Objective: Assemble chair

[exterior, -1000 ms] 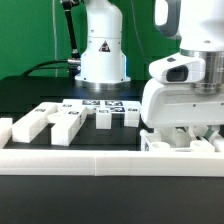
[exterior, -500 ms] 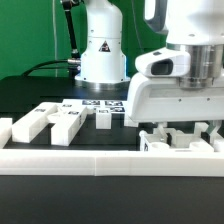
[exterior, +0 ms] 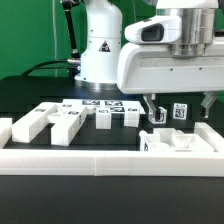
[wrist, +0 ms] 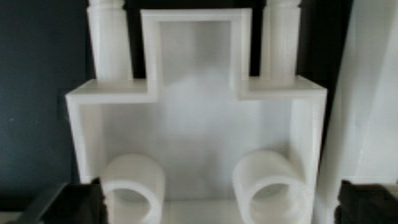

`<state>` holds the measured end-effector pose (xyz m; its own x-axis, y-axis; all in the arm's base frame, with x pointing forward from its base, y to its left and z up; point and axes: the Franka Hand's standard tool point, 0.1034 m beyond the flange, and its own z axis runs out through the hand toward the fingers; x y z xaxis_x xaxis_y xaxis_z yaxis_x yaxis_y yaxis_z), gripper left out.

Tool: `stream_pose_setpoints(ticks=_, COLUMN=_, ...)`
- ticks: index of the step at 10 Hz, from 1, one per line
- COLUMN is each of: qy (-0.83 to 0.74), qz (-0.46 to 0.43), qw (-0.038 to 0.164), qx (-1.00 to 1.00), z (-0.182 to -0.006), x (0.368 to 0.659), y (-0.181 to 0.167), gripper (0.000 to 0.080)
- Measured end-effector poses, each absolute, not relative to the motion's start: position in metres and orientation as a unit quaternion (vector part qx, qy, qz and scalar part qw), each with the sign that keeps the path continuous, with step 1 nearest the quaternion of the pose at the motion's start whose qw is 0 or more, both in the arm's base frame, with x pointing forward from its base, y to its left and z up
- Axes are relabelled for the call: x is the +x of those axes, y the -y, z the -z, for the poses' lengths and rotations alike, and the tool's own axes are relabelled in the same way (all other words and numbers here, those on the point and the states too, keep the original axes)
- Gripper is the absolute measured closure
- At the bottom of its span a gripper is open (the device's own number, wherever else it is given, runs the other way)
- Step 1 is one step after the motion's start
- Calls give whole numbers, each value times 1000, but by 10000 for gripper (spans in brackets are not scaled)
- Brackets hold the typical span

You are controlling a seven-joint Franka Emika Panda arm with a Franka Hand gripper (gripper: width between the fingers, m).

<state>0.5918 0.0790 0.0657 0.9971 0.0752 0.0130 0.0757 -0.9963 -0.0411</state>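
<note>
Chair block (exterior: 181, 143), a stepped white assembly of joined parts, is seen directly beneath the fingers (exterior: 150, 106). It rests on the black surface (exterior: 25, 100), close against the long white rail (exterior: 90, 160). The fingers are spread wide, one hanging to each side above the block, and nothing is pinched between them.

A small tagged white piece (exterior: 180, 112) is framed in the gap between the two fingers, with clear space on either side. It is a separate piece from the block below, standing farther back on the surface.

In the wrist view the block is shown from above. Two slim posts (wrist: 107, 35) are set either side of a rectangular frame (wrist: 196, 20), and two rounded white forms (wrist: 134, 185) lie side by side at the opposite end.

Four loose white parts (exterior: 65, 125) are laid out on the surface well apart from the fingers, toward the exterior view's left. The marker board (exterior: 100, 103) is seen just beyond them, and the arm's white base (exterior: 100, 50) is seen farther back.
</note>
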Motion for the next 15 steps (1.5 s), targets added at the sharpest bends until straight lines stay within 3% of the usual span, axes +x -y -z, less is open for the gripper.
stream_pose_setpoints(ticks=3, qy=44, qz=26, qw=12, qx=-999, z=-57, x=543, y=-56, gripper=150)
stream_pose_setpoints(ticks=7, qy=43, qz=19, qw=12, qx=-999, z=-55, x=542, y=-56, gripper=150)
stream_pose_setpoints(ticks=10, qy=-19, qz=-5, qw=15, qx=-1000, z=-49, x=497, y=-40, gripper=150)
stream_pose_setpoints(ticks=15, qy=-32, qz=-18, qw=17, qx=-999, z=-47, x=487, y=-34, gripper=150)
